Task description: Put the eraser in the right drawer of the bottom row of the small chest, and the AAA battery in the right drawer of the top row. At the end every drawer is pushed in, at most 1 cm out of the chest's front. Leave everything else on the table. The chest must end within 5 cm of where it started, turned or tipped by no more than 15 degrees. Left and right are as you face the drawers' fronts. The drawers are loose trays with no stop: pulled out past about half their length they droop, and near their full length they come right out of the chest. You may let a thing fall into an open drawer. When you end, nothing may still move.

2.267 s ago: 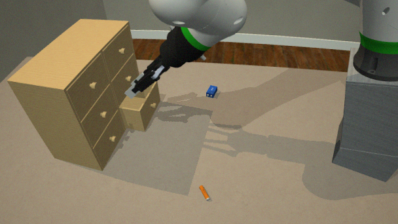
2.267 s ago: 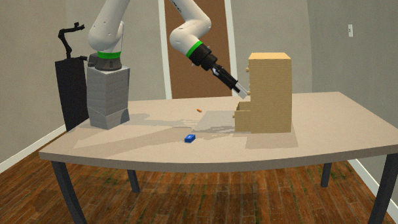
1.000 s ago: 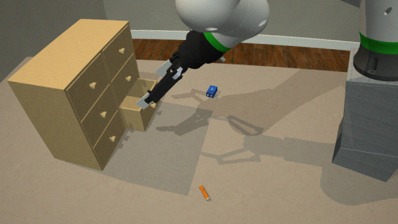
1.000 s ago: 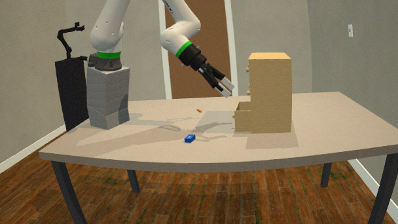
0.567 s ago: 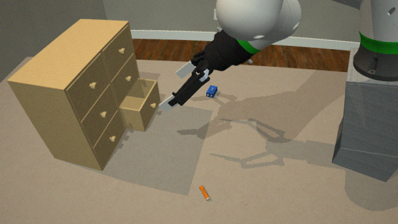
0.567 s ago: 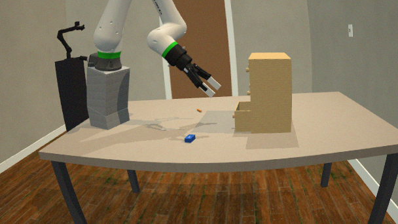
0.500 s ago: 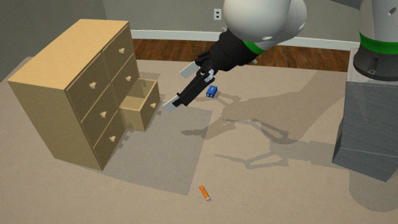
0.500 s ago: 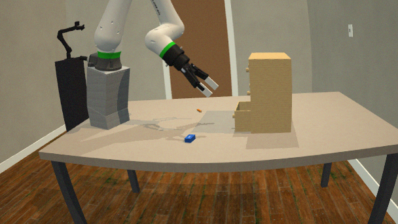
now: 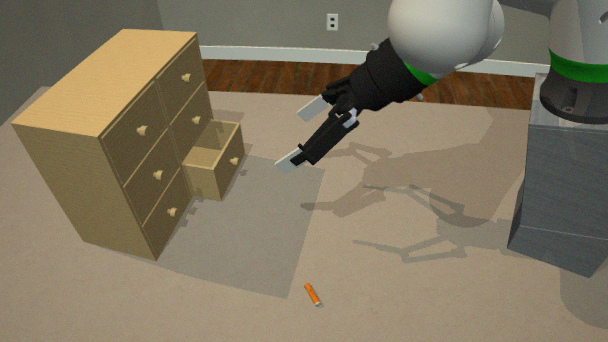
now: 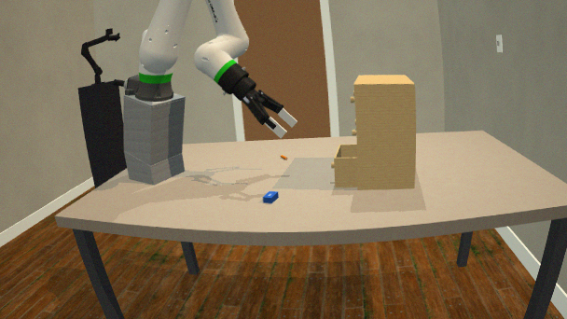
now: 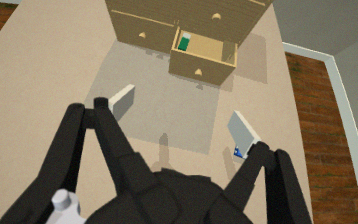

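The small wooden chest [image 9: 100, 82] [image 10: 384, 128] [image 11: 200, 10] stands on the table. Its bottom-row right drawer [image 9: 215, 159] [image 10: 345, 170] [image 11: 200, 62] is pulled partly out; all other drawers are pushed in. A green eraser [image 11: 184, 42] lies in a back corner of the open drawer. The orange AAA battery [image 9: 312, 294] [image 10: 283, 157] lies on the table, well in front of the chest. My gripper [image 9: 297, 136] [image 10: 284, 124] [image 11: 183, 106] is open and empty. It hangs in the air in front of the open drawer, some way back from it.
A small blue block [image 10: 269, 196] [image 11: 238, 152] lies on the table near the front edge; the arm hides it in the top view. The grey robot pedestal [image 9: 565, 187] [image 10: 151, 137] stands on the table's far side from the chest. A black stand [image 10: 100, 128] is behind it.
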Action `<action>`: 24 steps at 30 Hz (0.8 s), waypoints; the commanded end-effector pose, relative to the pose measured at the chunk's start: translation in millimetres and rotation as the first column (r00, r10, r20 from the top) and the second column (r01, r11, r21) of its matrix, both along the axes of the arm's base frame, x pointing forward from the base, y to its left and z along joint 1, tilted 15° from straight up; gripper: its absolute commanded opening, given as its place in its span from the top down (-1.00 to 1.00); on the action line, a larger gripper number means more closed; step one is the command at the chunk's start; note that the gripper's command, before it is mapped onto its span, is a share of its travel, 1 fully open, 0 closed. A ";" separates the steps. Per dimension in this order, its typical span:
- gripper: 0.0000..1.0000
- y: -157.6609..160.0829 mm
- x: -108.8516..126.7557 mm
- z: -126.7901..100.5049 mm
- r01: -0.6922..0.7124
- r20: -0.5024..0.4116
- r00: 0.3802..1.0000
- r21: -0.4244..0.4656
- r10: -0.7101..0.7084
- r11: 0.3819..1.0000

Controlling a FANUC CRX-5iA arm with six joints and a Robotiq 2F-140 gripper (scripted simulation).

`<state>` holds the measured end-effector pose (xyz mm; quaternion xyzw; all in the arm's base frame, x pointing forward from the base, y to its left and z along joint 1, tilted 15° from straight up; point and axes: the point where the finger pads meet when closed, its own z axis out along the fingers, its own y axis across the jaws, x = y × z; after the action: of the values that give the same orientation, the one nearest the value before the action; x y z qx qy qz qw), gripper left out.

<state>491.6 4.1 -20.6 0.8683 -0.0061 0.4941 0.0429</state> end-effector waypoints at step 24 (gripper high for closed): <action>-1.00 114.5 1.0 -14.1 -0.152 -0.424 0.864 0.293 0.271 0.944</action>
<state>502.7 105.1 -31.9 0.9140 0.0270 0.3901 -0.1082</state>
